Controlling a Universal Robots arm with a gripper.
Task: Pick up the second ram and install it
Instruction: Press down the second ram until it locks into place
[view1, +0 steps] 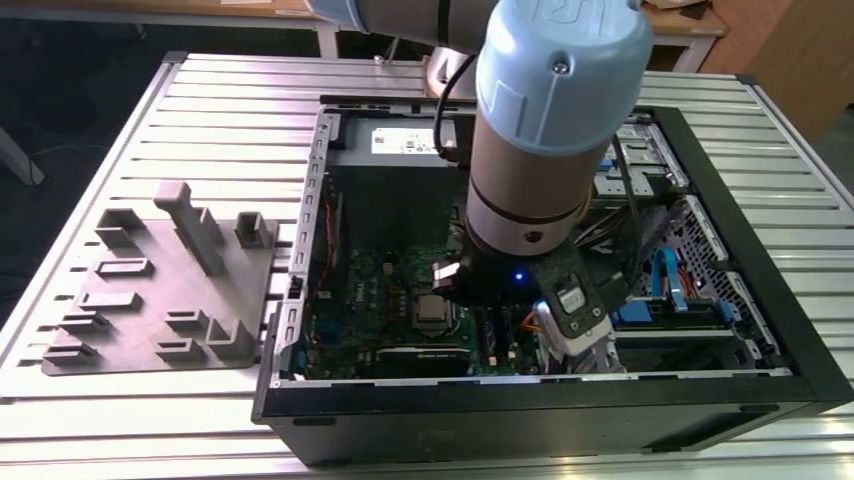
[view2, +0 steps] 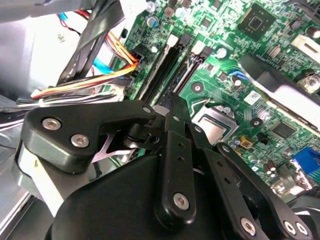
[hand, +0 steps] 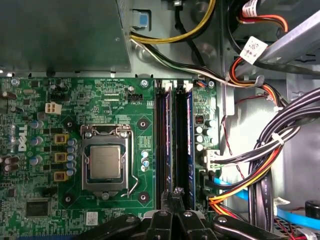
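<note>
My arm (view1: 534, 150) reaches down into the open computer case (view1: 534, 405), over the green motherboard (hand: 60, 100). In both wrist views my gripper (hand: 173, 192) (view2: 172, 100) is shut, its black fingertips pressed together above one end of the memory slots. The second ram (hand: 170, 140), a thin dark stick, stands edge-up in a slot and runs away from the fingertips. Whether the tips touch it I cannot tell. Another stick (hand: 189, 140) with bluish chips sits in a neighbouring slot.
The processor socket (hand: 106, 162) lies beside the slots, and the power supply (hand: 60, 35) is beyond it. Bundled coloured cables (hand: 260, 165) crowd the other side of the slots. A grey holder tray (view1: 167, 290) with upright posts stands on the slatted table at the exterior view's left.
</note>
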